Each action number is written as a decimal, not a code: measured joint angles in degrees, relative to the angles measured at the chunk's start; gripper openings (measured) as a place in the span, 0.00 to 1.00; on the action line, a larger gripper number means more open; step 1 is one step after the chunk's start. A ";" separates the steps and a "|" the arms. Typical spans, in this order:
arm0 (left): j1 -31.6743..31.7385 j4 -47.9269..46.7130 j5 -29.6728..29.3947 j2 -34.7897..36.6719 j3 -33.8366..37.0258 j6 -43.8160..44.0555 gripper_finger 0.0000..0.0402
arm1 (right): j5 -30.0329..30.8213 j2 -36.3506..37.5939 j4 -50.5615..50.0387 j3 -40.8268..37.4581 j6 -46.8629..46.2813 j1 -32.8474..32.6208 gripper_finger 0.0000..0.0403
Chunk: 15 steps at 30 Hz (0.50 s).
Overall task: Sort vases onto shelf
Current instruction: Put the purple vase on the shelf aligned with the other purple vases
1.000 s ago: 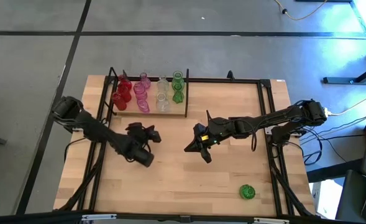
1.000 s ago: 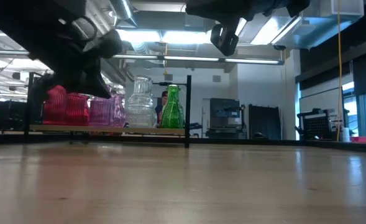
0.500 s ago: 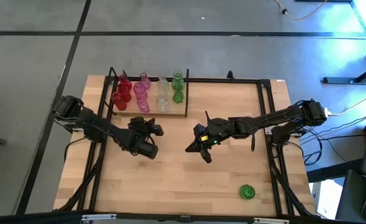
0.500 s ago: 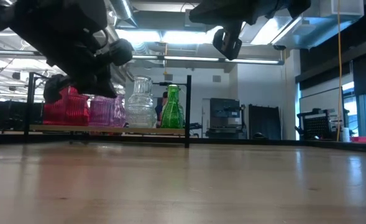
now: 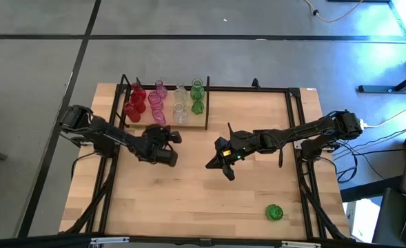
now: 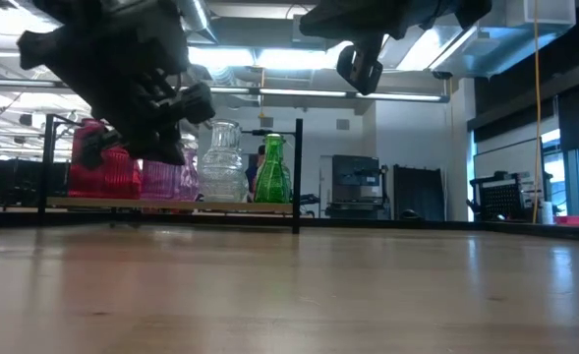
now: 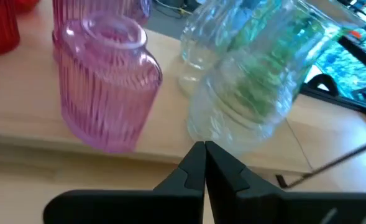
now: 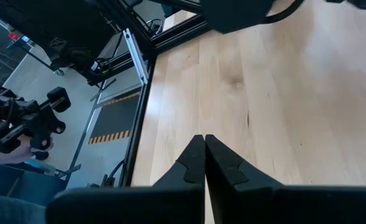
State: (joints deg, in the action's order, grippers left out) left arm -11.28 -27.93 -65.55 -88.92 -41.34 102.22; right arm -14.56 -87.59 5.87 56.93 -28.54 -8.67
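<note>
The shelf (image 5: 189,124) stands at the table's far left, and vases stand on its board in rows: red (image 5: 135,103), pink (image 5: 156,105), clear (image 5: 180,105) and green (image 5: 197,96). One more green vase (image 5: 274,212) lies on the table near the front right. My left gripper (image 5: 171,136) is shut and empty, just short of the shelf's near edge; in its wrist view a pink vase (image 7: 105,93) and a clear vase (image 7: 251,93) stand close ahead of it. My right gripper (image 5: 209,165) hangs shut and empty above the table's middle.
Black metal rods (image 5: 258,88) frame the tabletop along its far and side edges. Bare wood lies between the two grippers and along the near edge. In the low view the left arm (image 6: 132,88) hangs in front of the red and pink vases.
My left gripper has swung toward the table's far edge and the shelf, turning a little as it went; it has stayed shut. My right gripper has kept still.
</note>
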 joint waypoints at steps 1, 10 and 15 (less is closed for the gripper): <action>0.58 0.02 -0.09 0.00 0.00 -0.69 0.00 | -0.01 0.00 0.00 0.00 -0.02 0.00 0.00; 3.65 -0.39 0.36 0.00 0.00 -2.50 0.00 | -0.75 0.00 -0.09 0.00 -0.78 0.00 0.00; 4.31 -2.30 0.21 0.00 0.00 -2.50 0.00 | -1.01 0.00 -0.27 0.00 -0.78 0.00 0.00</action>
State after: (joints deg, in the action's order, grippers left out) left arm -6.96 -30.23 -65.34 -88.92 -41.34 99.72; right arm -15.57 -87.59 5.60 56.93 -29.32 -8.67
